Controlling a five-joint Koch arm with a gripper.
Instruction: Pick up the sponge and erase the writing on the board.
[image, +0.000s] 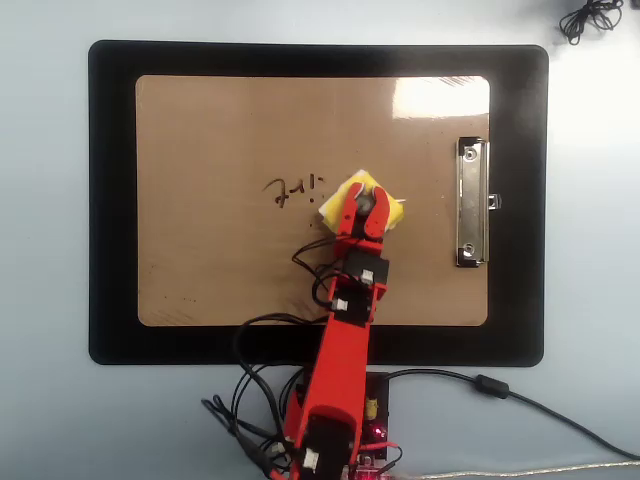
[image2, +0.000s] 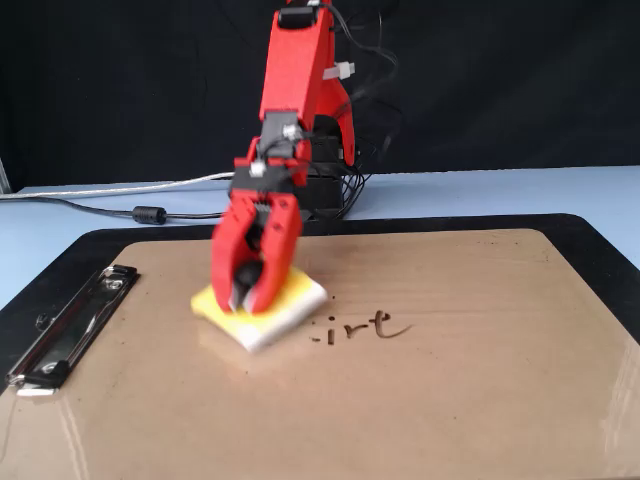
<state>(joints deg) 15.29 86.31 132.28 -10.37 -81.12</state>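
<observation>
The yellow sponge (image: 390, 212) with its white underside (image2: 290, 310) lies flat on the tan board (image: 220, 270), just right of the writing (image: 295, 190) in the overhead view. In the fixed view the writing (image2: 362, 326) is to the sponge's right. My red gripper (image: 365, 203) comes down on the sponge's top, its jaws closed around the black knob (image2: 245, 275). The board (image2: 480, 400) lies on a black mat (image: 110, 200), with its silver clip (image: 472, 203) at the right short edge in the overhead view.
The arm's base and loose black cables (image: 250, 420) sit at the mat's near edge in the overhead view. A grey cable (image: 520, 395) runs right. A coiled black wire (image: 590, 18) lies at the top right. The clip (image2: 70, 325) is at left in the fixed view.
</observation>
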